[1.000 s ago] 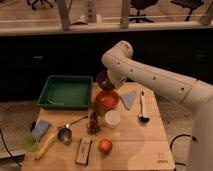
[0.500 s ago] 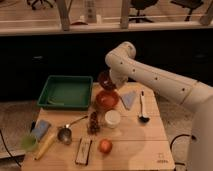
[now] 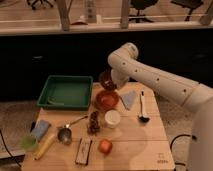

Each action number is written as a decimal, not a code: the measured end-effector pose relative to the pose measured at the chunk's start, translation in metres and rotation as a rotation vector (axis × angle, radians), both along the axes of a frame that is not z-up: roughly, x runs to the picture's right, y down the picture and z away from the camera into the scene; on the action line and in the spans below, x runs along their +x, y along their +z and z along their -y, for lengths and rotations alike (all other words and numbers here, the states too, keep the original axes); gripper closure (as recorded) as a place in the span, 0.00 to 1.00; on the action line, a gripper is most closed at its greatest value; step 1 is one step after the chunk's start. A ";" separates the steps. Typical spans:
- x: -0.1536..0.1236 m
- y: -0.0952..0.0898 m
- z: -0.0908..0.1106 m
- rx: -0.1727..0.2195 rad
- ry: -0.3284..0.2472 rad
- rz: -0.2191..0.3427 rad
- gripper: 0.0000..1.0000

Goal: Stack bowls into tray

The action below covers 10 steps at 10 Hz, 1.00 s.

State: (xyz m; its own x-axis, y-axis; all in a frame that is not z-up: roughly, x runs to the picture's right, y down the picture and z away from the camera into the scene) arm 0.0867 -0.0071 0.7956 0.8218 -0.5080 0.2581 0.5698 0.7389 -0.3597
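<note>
The green tray [image 3: 50, 103] sits at the table's back left, with a light green stick-like item in it. The orange-red bowl [image 3: 107, 100] stands upright on the table just right of the tray. The dark brown bowl [image 3: 105, 80] hangs tilted above and behind the orange-red bowl, its inside turned toward the camera. My gripper [image 3: 114, 83] is at the brown bowl's right rim and is shut on it, holding it off the table. The white arm reaches in from the right.
A white cup [image 3: 112, 118], a metal cup with a long handle [image 3: 64, 134], a black ladle [image 3: 143, 107], a blue cloth [image 3: 129, 98], an orange fruit [image 3: 105, 146] and a dark bar [image 3: 83, 151] lie on the table. A green cup [image 3: 29, 143] stands front left.
The gripper with the dark brown bowl has shifted very slightly to the right. Nothing else has moved.
</note>
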 end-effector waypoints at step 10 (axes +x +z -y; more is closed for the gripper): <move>0.009 0.010 -0.004 0.007 0.010 0.020 0.98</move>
